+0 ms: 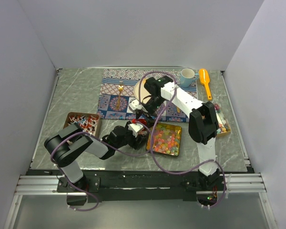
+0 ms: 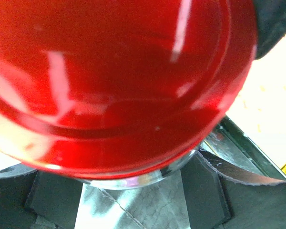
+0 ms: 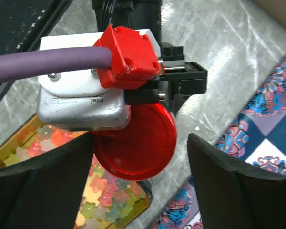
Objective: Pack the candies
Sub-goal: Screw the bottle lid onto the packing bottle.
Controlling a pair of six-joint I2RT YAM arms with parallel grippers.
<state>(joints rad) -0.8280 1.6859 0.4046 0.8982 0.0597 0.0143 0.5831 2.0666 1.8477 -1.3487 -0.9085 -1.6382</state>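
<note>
The candies (image 3: 102, 200) seem light and slippery, best pinched from above; left tool (image 1: 135, 128) holds the jar (image 3: 133, 143), right tool (image 3: 140, 157) wide.

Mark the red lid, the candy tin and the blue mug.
red lid (image 3: 138, 143): right wrist view, middle of its top face.
candy tin (image 1: 179, 140): top external view, its right rim.
blue mug (image 1: 187, 77): top external view, its outer wall.
</note>
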